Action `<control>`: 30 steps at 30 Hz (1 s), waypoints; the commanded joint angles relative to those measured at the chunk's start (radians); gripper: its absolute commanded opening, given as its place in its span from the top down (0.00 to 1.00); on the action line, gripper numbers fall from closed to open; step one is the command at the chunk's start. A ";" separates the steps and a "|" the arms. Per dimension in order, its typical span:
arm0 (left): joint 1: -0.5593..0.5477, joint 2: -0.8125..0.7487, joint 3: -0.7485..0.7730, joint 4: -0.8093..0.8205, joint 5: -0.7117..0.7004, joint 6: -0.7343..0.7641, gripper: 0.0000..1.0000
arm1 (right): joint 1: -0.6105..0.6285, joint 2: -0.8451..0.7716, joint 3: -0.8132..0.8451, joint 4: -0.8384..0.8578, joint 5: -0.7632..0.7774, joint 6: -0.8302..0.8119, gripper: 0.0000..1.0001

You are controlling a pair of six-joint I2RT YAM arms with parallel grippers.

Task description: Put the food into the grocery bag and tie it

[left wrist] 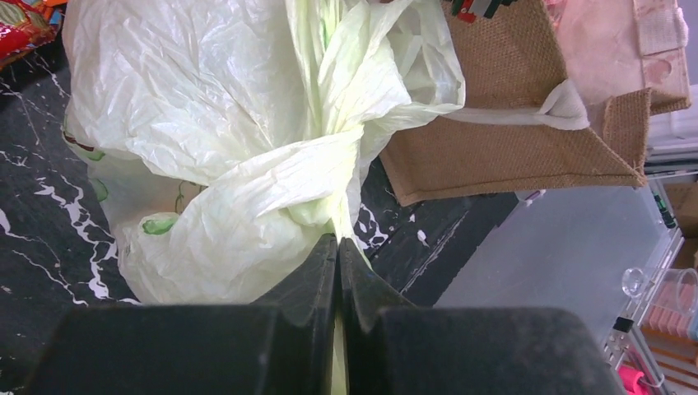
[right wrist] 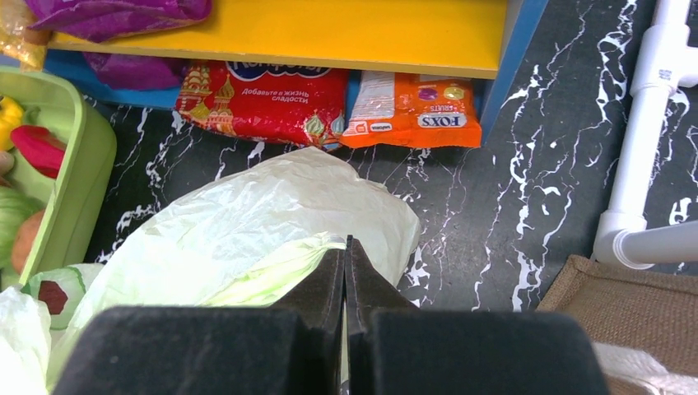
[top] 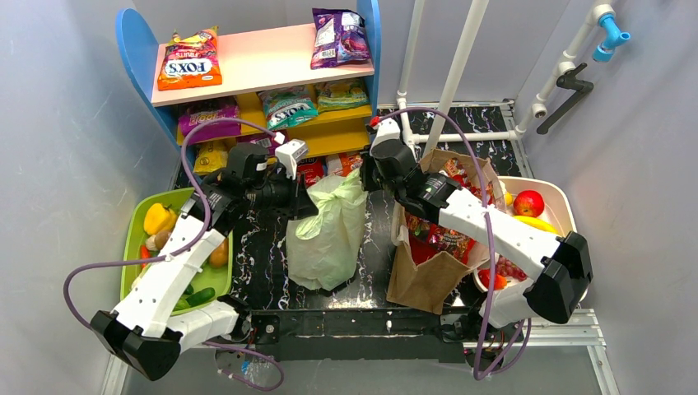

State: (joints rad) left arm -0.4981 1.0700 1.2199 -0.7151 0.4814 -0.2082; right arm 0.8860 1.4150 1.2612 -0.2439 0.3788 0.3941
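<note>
The pale-green grocery bag (top: 328,230) stands in the middle of the black table, its handles crossed into a twist at the top (left wrist: 317,164). My left gripper (top: 311,204) is shut on one handle; pale plastic runs between its closed jaws (left wrist: 338,243). My right gripper (top: 362,177) is shut on the other handle (right wrist: 272,276), with plastic pinched between its jaws (right wrist: 346,243). Food inside the bag is hidden. More food lies in the green tray (top: 136,226): a yellow pepper (top: 158,218) and green pieces. A red apple (top: 528,202) lies in the white tub.
A brown jute bag (top: 436,255) full of snack packets stands right of the grocery bag. A white tub (top: 566,206) of fruit is at the far right. A blue-sided shelf (top: 263,74) with snack packets stands behind. White pipes (top: 457,66) rise at the back.
</note>
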 commanded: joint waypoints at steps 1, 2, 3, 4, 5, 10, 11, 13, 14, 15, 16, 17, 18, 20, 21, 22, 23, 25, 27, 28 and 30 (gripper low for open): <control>-0.008 -0.056 0.002 -0.038 -0.031 0.012 1.00 | -0.002 0.012 0.081 -0.058 0.152 0.054 0.99; -0.008 -0.062 0.010 -0.061 -0.031 0.014 1.00 | -0.012 0.013 0.087 -0.081 0.173 0.075 0.99; -0.008 -0.065 0.016 -0.086 -0.026 0.018 1.00 | -0.025 0.012 0.092 -0.103 0.182 0.105 0.99; -0.008 -0.070 0.017 -0.111 -0.019 0.024 1.00 | -0.041 0.011 0.094 -0.120 0.184 0.130 0.99; -0.008 -0.078 0.009 -0.132 -0.014 0.028 1.00 | -0.055 0.006 0.091 -0.131 0.183 0.151 0.99; -0.008 -0.193 -0.113 -0.163 -0.011 0.014 1.00 | -0.098 -0.007 0.061 -0.141 0.194 0.196 0.99; -0.008 -0.216 -0.138 -0.169 -0.007 0.007 1.00 | -0.103 -0.004 0.061 -0.146 0.199 0.200 0.99; -0.008 -0.256 -0.181 -0.186 -0.003 -0.007 1.00 | -0.111 0.005 0.059 -0.154 0.202 0.210 0.99; -0.008 -0.281 -0.199 -0.196 -0.005 -0.015 1.00 | -0.114 0.009 0.057 -0.156 0.203 0.214 0.99; -0.008 -0.305 -0.213 -0.203 -0.008 -0.020 1.00 | -0.117 0.012 0.056 -0.156 0.203 0.216 0.99; -0.008 -0.332 -0.226 -0.210 -0.011 -0.035 1.00 | -0.121 0.017 0.054 -0.156 0.203 0.219 0.99; -0.008 -0.355 -0.229 -0.222 -0.010 -0.041 1.00 | -0.125 0.021 0.054 -0.155 0.203 0.222 0.99; -0.008 -0.379 -0.231 -0.233 -0.007 -0.048 1.00 | -0.127 0.026 0.053 -0.155 0.202 0.223 0.99; -0.008 -0.417 -0.231 -0.248 -0.011 -0.062 1.00 | -0.133 0.033 0.053 -0.154 0.202 0.225 0.99; -0.009 -0.430 -0.227 -0.255 -0.012 -0.068 1.00 | -0.137 0.036 0.053 -0.151 0.201 0.226 0.99; -0.008 -0.438 -0.222 -0.264 -0.016 -0.072 1.00 | -0.142 0.038 0.054 -0.151 0.201 0.226 0.99; -0.008 -0.442 -0.216 -0.274 -0.025 -0.077 1.00 | -0.149 0.041 0.055 -0.151 0.201 0.228 0.99; -0.008 -0.454 -0.209 -0.292 -0.049 -0.086 1.00 | -0.161 0.042 0.054 -0.150 0.200 0.230 0.99; -0.008 -0.481 -0.214 -0.295 -0.075 -0.099 1.00 | -0.172 0.038 0.051 -0.150 0.199 0.231 0.99; -0.008 -0.502 -0.220 -0.294 -0.092 -0.107 1.00 | -0.178 0.035 0.046 -0.148 0.198 0.232 0.99; -0.008 -0.541 -0.235 -0.284 -0.131 -0.130 1.00 | -0.188 0.026 0.037 -0.141 0.194 0.231 0.99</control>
State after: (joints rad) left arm -0.5004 0.6348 0.9944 -0.8015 0.3780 -0.2927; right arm 0.8193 1.4494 1.3111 -0.4007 0.3052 0.6651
